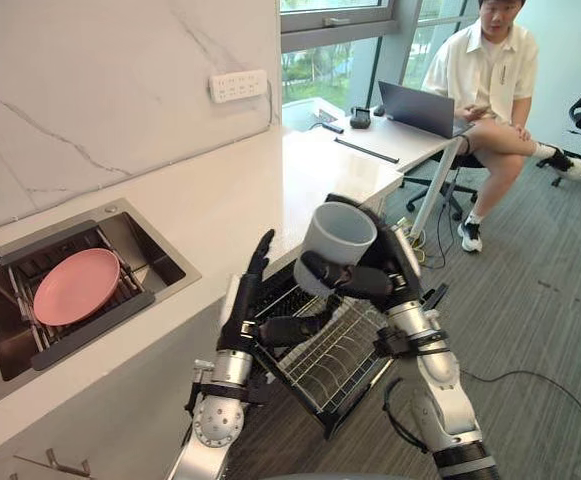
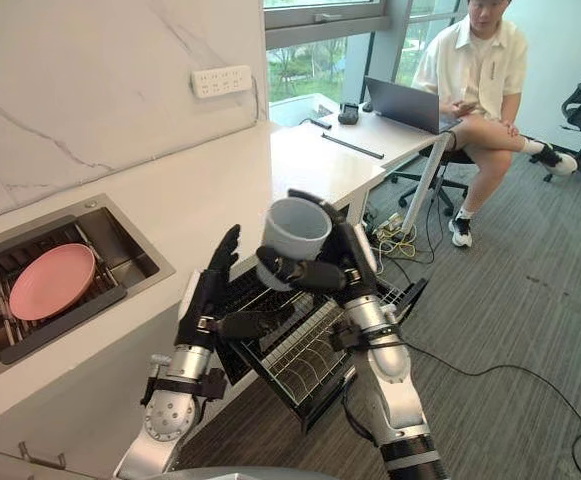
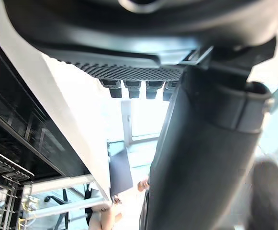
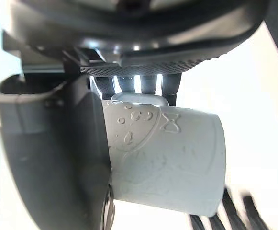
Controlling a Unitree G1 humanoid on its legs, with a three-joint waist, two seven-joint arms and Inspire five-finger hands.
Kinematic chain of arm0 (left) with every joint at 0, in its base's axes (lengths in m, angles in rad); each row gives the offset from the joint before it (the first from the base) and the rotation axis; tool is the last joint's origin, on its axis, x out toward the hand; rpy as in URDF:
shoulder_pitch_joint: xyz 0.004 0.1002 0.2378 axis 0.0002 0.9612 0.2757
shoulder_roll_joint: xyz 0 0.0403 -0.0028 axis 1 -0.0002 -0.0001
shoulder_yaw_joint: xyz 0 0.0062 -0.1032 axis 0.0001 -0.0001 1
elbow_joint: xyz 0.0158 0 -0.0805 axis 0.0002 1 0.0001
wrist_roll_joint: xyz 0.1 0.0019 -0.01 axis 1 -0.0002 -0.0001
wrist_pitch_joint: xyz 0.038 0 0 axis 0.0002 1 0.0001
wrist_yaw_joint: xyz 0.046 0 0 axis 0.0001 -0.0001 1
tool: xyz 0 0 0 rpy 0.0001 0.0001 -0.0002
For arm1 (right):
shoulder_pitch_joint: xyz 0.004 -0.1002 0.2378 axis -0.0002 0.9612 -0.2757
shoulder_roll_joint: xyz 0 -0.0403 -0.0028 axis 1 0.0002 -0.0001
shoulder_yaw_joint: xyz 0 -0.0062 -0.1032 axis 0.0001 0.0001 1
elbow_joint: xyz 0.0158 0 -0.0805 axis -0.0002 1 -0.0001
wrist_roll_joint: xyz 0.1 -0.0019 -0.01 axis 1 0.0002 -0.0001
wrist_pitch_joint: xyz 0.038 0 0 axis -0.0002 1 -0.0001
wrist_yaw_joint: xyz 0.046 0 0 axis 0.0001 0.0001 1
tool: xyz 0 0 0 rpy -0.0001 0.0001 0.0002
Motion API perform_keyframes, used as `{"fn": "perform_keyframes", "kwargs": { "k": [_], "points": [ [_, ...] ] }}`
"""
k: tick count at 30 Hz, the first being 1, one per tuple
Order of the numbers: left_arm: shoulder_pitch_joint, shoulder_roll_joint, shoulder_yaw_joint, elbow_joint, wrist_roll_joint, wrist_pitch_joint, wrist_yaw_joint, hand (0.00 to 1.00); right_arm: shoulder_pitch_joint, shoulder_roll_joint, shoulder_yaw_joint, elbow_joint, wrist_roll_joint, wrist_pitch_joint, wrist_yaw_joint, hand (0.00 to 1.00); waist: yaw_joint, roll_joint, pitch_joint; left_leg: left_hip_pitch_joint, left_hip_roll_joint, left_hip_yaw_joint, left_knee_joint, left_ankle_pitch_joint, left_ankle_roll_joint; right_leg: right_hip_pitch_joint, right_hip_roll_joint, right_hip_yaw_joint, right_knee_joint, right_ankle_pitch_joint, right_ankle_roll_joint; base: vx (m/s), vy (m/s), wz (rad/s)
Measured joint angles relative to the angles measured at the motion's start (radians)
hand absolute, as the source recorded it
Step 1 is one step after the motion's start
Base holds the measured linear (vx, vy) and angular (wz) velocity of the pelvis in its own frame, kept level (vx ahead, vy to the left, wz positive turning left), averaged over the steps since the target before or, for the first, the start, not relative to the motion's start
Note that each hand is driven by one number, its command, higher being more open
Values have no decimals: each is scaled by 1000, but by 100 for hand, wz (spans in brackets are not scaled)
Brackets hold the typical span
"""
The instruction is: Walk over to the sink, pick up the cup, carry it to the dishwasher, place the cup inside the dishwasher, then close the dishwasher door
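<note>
Right hand (image 1: 378, 278) grips cup (image 1: 334, 240) over dishwasher rack (image 1: 342, 360) (left hand (image 1: 240, 316) alongside).

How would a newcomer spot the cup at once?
Find the white counter's edge above the open dishwasher rack. The right robot hand holds the cup there, mouth up. It is pale grey and cylindrical, unlike the flat pink plate in the sink.

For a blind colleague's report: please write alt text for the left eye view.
The robot's right hand holds a grey cup above the pulled-out dishwasher rack, while the left hand is open beside it. A pink plate lies in the sink; a person sits at a desk behind.
</note>
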Motion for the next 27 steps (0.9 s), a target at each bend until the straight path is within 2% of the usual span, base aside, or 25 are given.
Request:
{"fn": "perform_keyframes", "kwargs": {
  "k": [3,13,22,27],
  "points": [
    [15,1,35,-7,-46,0,-41,100,0,0,-38,-4,13,-7,1,0,0,-1,2,-1,-1,0,0,1,-3,0,-1,-1,0,-2,2,0,0,0],
    [60,1,39,-69,-137,8,-174,100,7,0,-61,-4,14,-8,19,0,-2,-1,28,-2,-3,11,1,-10,3,-6,-7,0,11,-10,10,0,0,0],
    [158,3,48,75,-134,67,-197,100,120,-1,-135,-7,19,-8,24,0,-8,0,31,-18,-6,26,17,-11,2,-22,-11,4,11,-14,15,4,5,-2],
    [207,3,63,104,-183,70,-230,100,164,-2,-146,-7,37,-9,28,0,-7,1,31,-28,-6,27,35,-23,3,-23,-12,4,11,-14,15,-16,-2,0]
  ]
}}
